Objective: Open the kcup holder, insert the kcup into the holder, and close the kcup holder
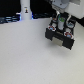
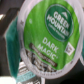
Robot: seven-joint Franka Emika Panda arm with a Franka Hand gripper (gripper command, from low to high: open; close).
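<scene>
The kcup [image 2: 54,32] fills the wrist view, its green foil top reading "Green Mountain Dark Magic", held close under the camera. In the exterior view it sits in the pincer [image 1: 60,20], directly above the kcup holder [image 1: 61,36], which stands open on the white desk [image 1: 25,57] toward the exterior view's right, tray drawn out. The pod's axis appears upright, green top upward. The pincer is closed on the pod; finger contact itself is too blurred to confirm. Judgement: the coming move is a straight descent into a free slot below.
</scene>
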